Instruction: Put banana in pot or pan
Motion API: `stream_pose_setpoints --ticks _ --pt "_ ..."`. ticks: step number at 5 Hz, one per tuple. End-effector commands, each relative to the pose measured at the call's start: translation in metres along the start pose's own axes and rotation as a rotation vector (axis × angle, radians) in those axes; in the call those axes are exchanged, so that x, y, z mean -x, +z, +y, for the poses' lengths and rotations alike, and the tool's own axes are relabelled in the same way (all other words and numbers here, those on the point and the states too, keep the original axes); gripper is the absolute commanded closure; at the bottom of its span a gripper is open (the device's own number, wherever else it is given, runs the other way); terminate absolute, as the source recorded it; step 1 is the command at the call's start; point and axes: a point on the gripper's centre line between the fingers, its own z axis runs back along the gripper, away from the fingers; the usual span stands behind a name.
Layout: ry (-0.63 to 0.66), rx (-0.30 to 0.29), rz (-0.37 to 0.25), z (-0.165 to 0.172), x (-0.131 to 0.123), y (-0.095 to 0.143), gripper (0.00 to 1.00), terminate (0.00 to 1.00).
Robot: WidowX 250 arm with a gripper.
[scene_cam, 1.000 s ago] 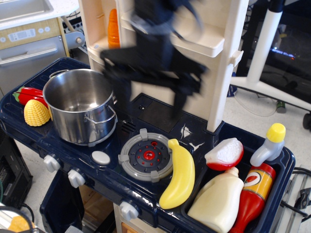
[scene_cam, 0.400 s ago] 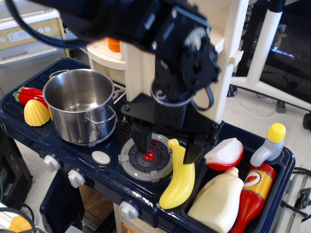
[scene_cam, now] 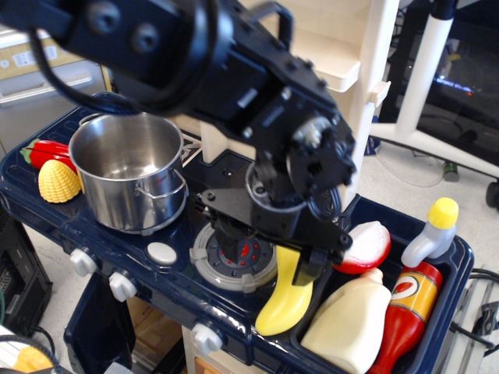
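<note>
A: Our gripper (scene_cam: 269, 257) now sits low over the toy stove, its two fingers spread and straddling the upper end of the banana (scene_cam: 285, 298). One finger (scene_cam: 228, 238) stands over the grey burner (scene_cam: 231, 260); the other (scene_cam: 309, 266) stands on the far side of the banana. The fingers are apart and not yet clamped.

B: What has changed in the last second?

A: A second ago the arm was high, in front of the cream cabinet, well above the stove. Since then we have descended in two stages and now bracket the banana. The banana itself has not shifted: it lies where it did, just beside the burner, its lower tip pointing toward the front edge of the stove.

B: Is there contact?

A: We cannot confirm it. The arm hides the top of the banana.

B: What does this mean for the task?

A: In our judgement the approach is finished and the grasp is the next step. The pot (scene_cam: 131, 170) stands open and empty at the left, well apart from the banana, with the corn cob (scene_cam: 58, 181) beside it. The smooth, curved surface may slip if we close off-centre.
</note>
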Motion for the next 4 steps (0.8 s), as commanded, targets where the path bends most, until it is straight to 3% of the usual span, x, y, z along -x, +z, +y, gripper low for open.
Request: stream_pose_setpoints --ticks 1,3,4 --pt "0.012 0.024 -0.042 -0.006 -0.002 -0.015 0.00 0.00" --pt "0.006 0.046 -0.068 -0.004 -0.002 -0.031 0.00 0.00" --pt "0.040 0.051 -0.046 -0.004 -0.004 -0.029 1.00 0.00"
